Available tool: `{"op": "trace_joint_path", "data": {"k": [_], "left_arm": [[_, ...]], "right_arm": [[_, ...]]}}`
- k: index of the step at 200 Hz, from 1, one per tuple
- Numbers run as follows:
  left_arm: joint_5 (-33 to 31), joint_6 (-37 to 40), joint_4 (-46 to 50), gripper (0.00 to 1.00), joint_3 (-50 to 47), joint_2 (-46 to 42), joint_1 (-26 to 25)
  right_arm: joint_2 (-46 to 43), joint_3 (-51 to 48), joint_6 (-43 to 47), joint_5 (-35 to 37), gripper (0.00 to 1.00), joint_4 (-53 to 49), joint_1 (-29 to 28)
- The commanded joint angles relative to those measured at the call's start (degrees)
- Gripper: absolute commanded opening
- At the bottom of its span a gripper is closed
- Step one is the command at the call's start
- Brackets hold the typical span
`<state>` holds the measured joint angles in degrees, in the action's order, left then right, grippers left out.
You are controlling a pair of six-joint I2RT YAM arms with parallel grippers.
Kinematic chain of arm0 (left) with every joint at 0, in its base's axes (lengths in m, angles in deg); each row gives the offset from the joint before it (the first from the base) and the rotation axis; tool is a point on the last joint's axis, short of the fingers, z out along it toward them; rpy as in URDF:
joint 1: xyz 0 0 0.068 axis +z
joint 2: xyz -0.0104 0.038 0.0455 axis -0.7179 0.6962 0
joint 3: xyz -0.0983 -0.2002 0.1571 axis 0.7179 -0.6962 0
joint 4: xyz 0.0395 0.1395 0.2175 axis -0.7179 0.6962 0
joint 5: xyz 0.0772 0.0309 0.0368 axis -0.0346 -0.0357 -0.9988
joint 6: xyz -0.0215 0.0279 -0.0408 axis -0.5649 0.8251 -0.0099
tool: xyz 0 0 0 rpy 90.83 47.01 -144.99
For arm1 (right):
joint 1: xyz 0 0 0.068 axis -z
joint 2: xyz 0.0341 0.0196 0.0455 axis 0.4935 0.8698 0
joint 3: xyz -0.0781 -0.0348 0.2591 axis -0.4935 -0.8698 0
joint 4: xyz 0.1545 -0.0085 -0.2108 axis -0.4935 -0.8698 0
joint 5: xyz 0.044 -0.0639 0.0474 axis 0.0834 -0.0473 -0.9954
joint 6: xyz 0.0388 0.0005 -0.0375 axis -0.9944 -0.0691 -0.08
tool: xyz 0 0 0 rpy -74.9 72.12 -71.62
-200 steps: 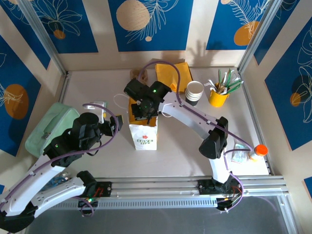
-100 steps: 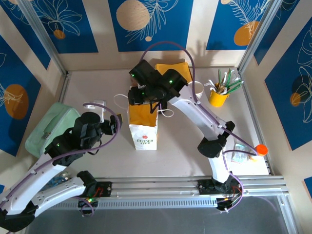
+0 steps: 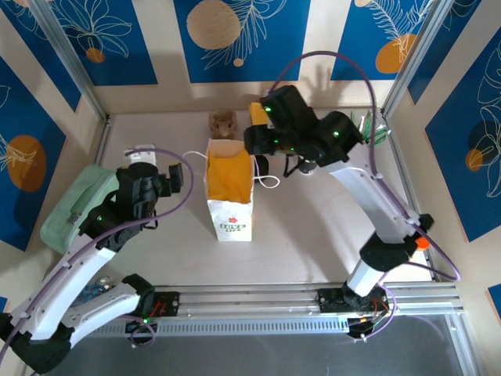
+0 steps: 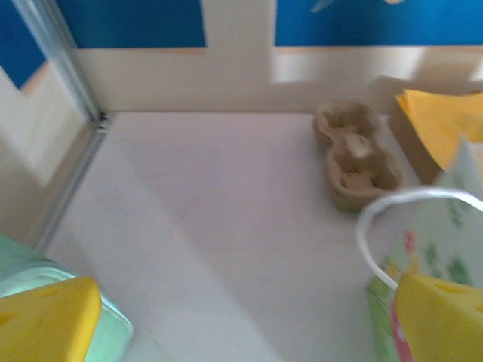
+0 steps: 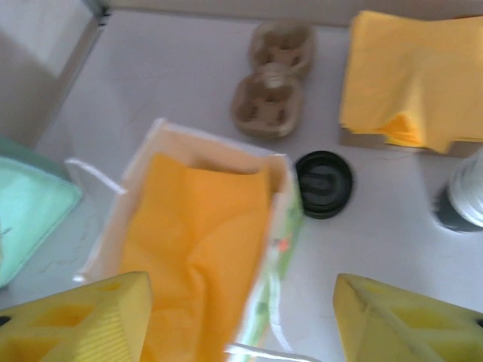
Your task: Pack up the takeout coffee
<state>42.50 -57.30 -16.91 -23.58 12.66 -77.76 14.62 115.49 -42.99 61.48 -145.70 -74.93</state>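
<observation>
Judged light and crushable, the paper cup (image 5: 462,197) is best pinched gently below its rim, while the left gripper (image 4: 241,320) and right gripper (image 5: 241,317) are seen spread wide, empty.

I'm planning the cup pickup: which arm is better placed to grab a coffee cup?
Likely right: the right pincer, open, hovers by the paper bag with the coffee cup at its view's right edge; the left pincer sits on the bag's far side.

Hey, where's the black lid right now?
In the right wrist view the black lid lies on the table, close beside the paper bag's right side, below the brown cup carrier.
</observation>
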Motion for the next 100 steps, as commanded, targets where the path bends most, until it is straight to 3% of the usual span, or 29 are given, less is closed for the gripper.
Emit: {"op": "trace_joint_path", "data": {"k": [1, 44, 75, 100], "left_arm": [[2.49, 5.2, -7.61, 0.99, -2.84, -0.73, 5.1], [3.75, 7.73, -14.09, 0.99, -8.36, -0.24, 12.81], [3.29, 9.73, -22.87, 0.99, -14.65, -0.02, 15.64], [6.65, 13.03, -29.52, 0.99, -18.77, 1.35, 16.71]], "right_arm": [[-6.35, -9.61, 0.61, 2.06, 0.7, 5.31, 4.26], [-22.6, -33.92, 1.58, -4.57, 0.79, 17.94, 16.21], [-31.92, -48.17, 2.07, -10.22, 0.84, 26.06, 26.22], [-35.99, -56.55, 4.44, -7.67, 0.92, 32.64, 31.03]]}}
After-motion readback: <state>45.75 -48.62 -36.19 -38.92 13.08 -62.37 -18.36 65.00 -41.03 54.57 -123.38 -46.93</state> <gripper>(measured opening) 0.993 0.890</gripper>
